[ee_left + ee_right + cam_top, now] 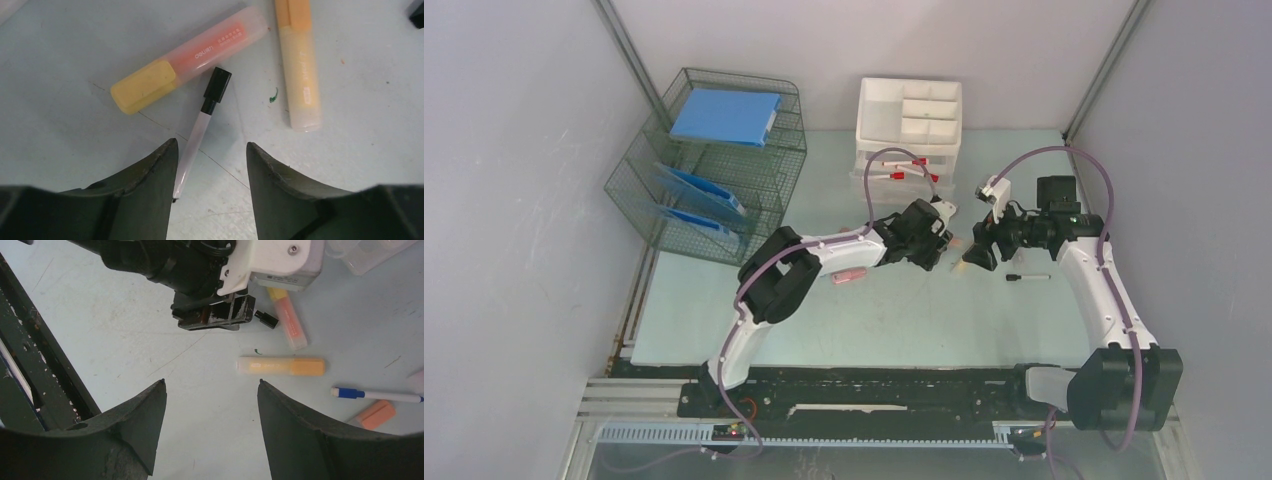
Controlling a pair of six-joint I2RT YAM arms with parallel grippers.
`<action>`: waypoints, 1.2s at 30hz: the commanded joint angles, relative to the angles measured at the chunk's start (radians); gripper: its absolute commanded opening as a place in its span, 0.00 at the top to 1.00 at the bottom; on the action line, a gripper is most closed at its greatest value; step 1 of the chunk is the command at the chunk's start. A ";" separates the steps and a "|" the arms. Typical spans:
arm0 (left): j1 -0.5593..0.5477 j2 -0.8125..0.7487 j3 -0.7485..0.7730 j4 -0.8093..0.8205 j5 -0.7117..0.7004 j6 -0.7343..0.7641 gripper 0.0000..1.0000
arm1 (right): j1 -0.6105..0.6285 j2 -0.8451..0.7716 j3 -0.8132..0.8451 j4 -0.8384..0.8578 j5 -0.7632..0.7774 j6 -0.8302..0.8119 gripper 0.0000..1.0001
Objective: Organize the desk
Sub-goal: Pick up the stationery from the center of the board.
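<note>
My left gripper (940, 250) hangs low over the pale mint-green desk (874, 320), open. In the left wrist view its jaws (210, 146) straddle a thin white pen with a black cap (201, 131). The pen lies on the desk, its tail end against the left finger (150, 175). Just beyond lie an orange highlighter with a yellow cap (190, 57) and a pale orange highlighter (299, 65). My right gripper (972, 260) faces the left one from the right. It stands open (210, 382) above bare desk, with the pale orange highlighter (281, 366) just ahead.
A wire rack (714, 165) holding blue folders stands back left, and a white drawer organiser (910, 125) back centre. A pink marker (848, 277) lies under the left forearm. A black-capped pen (1028, 277), a blue-capped pen (375, 395) and an orange-capped highlighter (377, 414) lie right.
</note>
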State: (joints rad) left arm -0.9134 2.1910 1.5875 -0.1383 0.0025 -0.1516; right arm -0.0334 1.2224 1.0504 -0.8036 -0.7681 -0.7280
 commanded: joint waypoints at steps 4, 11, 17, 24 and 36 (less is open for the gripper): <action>0.000 0.059 0.096 -0.058 -0.048 0.050 0.42 | -0.005 0.003 0.014 -0.009 -0.008 -0.016 0.25; 0.000 0.064 0.097 -0.070 -0.045 0.050 0.54 | -0.005 0.004 0.013 -0.012 -0.011 -0.017 0.25; -0.006 0.045 0.069 -0.075 -0.036 0.040 0.67 | -0.005 0.002 0.014 -0.012 -0.013 -0.017 0.26; -0.026 0.022 0.019 -0.069 -0.039 0.030 0.81 | -0.005 0.000 0.015 -0.012 -0.016 -0.018 0.26; -0.060 -0.272 -0.292 0.131 -0.095 0.019 1.00 | -0.006 -0.004 0.015 -0.014 -0.020 -0.019 0.25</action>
State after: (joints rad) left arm -0.9592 2.0995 1.4052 -0.1040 -0.0605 -0.1234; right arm -0.0334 1.2270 1.0504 -0.8047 -0.7692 -0.7319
